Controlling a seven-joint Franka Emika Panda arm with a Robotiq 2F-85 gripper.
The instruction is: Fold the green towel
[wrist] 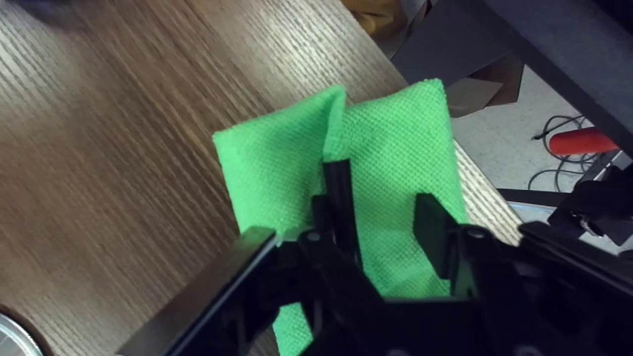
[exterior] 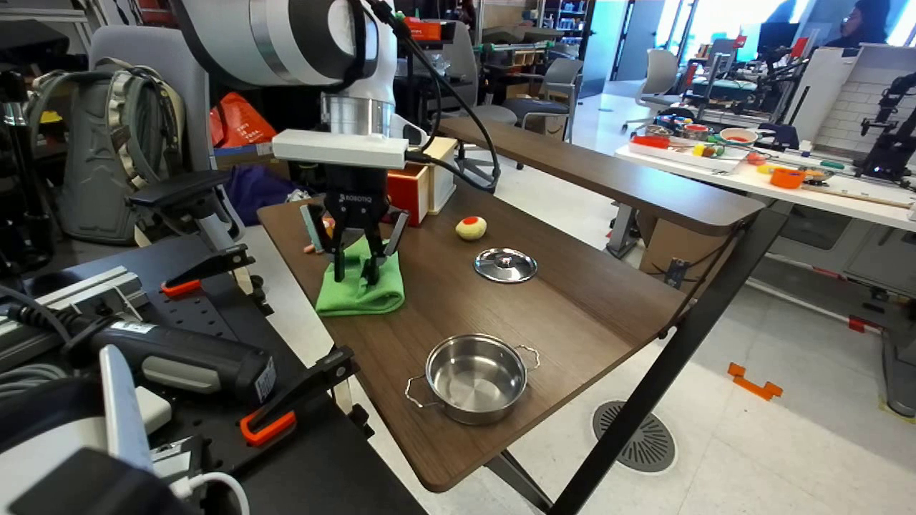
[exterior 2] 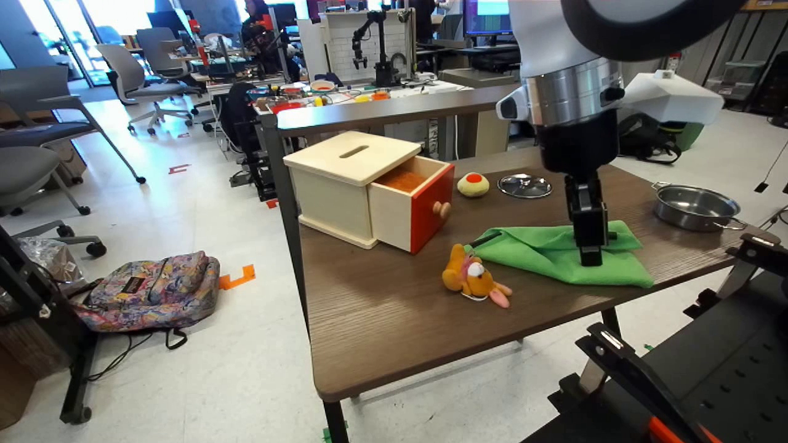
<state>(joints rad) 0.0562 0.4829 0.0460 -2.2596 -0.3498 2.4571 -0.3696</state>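
The lime-green towel (exterior: 368, 304) lies folded and slightly rumpled near the table edge. It also shows in an exterior view (exterior 2: 542, 255) with a loose raised layer. In the wrist view the towel (wrist: 400, 133) has a raised flap at its upper edge. My gripper (exterior: 355, 276) points down over the towel, its fingertips at or just above the cloth; I cannot tell if they touch it. In the wrist view the gripper's fingers (wrist: 373, 210) are apart with flat cloth below the gap. A thin black bar (wrist: 341, 198) lies along the left finger; I cannot tell if it belongs to the gripper.
A two-handled steel pot (exterior: 476, 379) and its lid (exterior: 505, 265) stand on the table (exterior: 558, 307). A yellow-and-red soft toy (exterior: 471, 228), a wooden box with an open red drawer (exterior 2: 425, 209) and an orange plush toy (exterior 2: 474, 277) are also there. Black clamps (exterior: 308, 386) edge the neighbouring bench.
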